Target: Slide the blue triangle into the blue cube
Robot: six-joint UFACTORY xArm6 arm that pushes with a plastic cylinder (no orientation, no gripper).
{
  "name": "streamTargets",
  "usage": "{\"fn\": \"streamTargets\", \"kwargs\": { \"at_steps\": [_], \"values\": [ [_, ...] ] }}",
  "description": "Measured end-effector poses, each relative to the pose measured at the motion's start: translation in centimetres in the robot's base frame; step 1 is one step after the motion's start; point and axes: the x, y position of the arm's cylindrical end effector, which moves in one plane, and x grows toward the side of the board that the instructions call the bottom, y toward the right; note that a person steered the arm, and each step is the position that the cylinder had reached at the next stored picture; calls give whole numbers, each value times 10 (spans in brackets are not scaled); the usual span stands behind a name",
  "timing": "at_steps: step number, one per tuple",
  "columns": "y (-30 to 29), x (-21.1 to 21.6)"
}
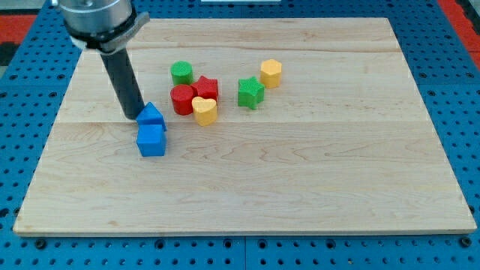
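Two blues touching: blue triangle (151, 115) atop blue cube (151, 140); my tip (132, 116) beside triangle's left; no jaws.

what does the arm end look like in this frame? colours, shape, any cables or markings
A straight, dark grey to black cylindrical rod hangs from a wider round metallic-grey collar at the view's top left. The rod is plain and matte, with no visible markings or cables. My tip is its blunt lower end, on the wooden board just left of the blue triangle. The arm above the collar is out of frame.
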Motion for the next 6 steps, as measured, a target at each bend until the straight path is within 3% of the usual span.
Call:
{"fn": "streamTargets", "kwargs": {
  "at_steps": [2,4,6],
  "values": [
    [-11,-11],
    [28,-47],
    [34,21]
  ]
}}
